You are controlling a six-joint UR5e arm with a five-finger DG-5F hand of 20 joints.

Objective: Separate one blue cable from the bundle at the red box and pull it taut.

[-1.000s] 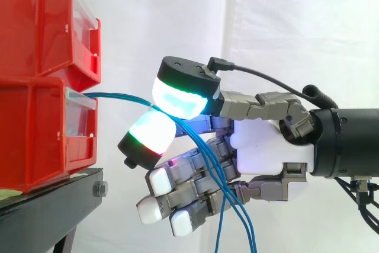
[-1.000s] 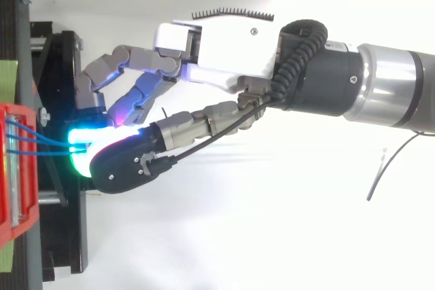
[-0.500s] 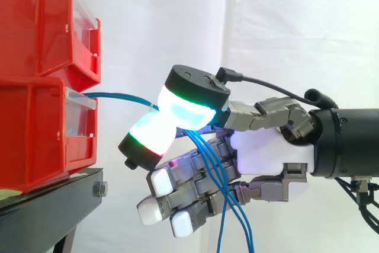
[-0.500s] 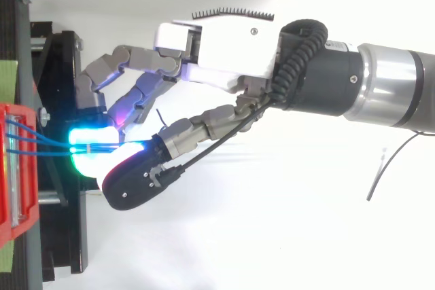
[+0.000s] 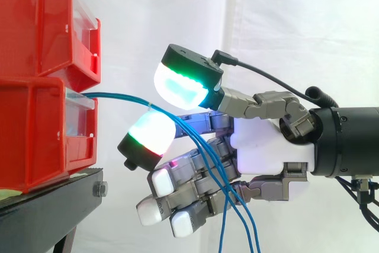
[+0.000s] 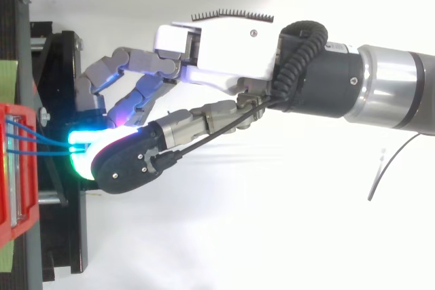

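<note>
Blue cables (image 5: 118, 96) leave lower red bin (image 5: 35, 140), cross the lower pad (image 5: 148, 134), then drop past the hand (image 5: 269, 149). Hand released: upper pad (image 5: 180, 84) stands clear above, nothing pinched. Best approach, I judge: isolate one strand on the lower pad, close squarely on it, then draw straight away from the bin.

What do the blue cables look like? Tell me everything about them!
The blue cables are thin and smooth, like plastic-coated wire. They come out of the lower red bin as one tight bunch and run sideways in a gentle curve to the hand. There they spread apart and hang down across it, past the bottom of the side view.
</note>
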